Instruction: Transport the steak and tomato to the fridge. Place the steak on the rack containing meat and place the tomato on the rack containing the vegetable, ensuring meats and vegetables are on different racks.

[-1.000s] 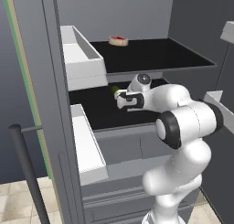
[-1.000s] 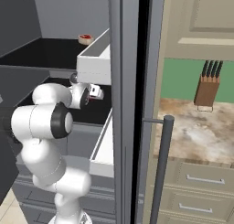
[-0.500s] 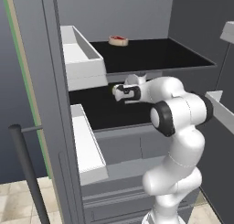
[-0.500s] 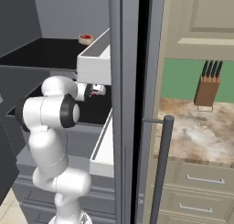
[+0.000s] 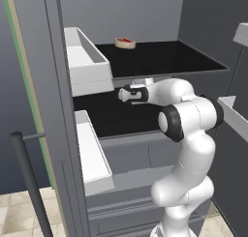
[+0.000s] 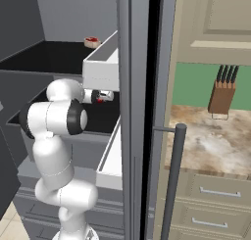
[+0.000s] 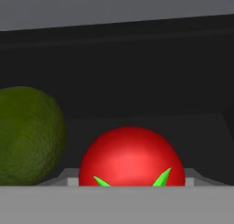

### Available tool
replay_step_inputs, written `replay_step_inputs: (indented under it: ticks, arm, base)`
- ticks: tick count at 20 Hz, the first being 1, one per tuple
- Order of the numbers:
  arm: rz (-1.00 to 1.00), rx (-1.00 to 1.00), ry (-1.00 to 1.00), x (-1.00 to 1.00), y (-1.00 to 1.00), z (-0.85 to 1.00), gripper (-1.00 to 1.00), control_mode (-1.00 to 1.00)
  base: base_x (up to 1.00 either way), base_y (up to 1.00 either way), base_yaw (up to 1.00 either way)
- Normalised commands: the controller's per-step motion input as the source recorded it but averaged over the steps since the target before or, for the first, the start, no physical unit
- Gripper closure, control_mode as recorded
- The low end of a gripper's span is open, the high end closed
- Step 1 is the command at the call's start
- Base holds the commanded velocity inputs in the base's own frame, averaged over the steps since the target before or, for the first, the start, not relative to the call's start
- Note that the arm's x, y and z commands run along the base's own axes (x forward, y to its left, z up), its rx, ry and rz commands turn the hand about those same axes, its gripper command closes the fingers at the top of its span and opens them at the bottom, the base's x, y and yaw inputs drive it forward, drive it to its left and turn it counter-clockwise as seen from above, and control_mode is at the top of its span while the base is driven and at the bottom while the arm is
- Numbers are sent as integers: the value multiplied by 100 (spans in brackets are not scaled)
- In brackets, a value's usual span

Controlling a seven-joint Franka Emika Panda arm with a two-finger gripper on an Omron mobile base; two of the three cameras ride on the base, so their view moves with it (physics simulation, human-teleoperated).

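The arm reaches into the open fridge, with the pincer (image 5: 122, 94) at centre-left of the left base view, over the lower black rack (image 5: 116, 117) and just under the white door bin (image 5: 85, 66). In the right base view the pincer (image 6: 104, 97) sits at centre-left, partly screened by the door bin (image 6: 100, 70); a small red patch between its tips is the tomato (image 6: 100, 100). In the hand view the tomato (image 7: 131, 157) occupies the lower centre, its base hidden by the grey gripper body, green calyx points showing; the fingertips themselves cannot be made out there. The pincer is closed around the tomato, holding it at the lower rack level. A dark green round vegetable (image 7: 27, 136) lies at the left of the hand view, just beside the tomato and cut off by the left edge; contact between them cannot be determined. The steak (image 5: 125, 42) rests on the upper rack (image 5: 164, 57), at upper centre of the left base view. A knife block (image 6: 221, 91) stands on the tabletop (image 6: 215, 146) at right.
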Motion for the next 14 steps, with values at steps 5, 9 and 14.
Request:
replay_step_inputs:
  ticks: [5,9,14]
  arm:
    - [0,-1,-4,-45,26,-100,-100,-100]
    - [0,0,-39,-61,21,-100,-100,-100]
    - [0,0,-59,-68,41,-99,-100,-100]
  base:
    - [0,0,0]
    - [0,0,0]
    - [0,0,0]
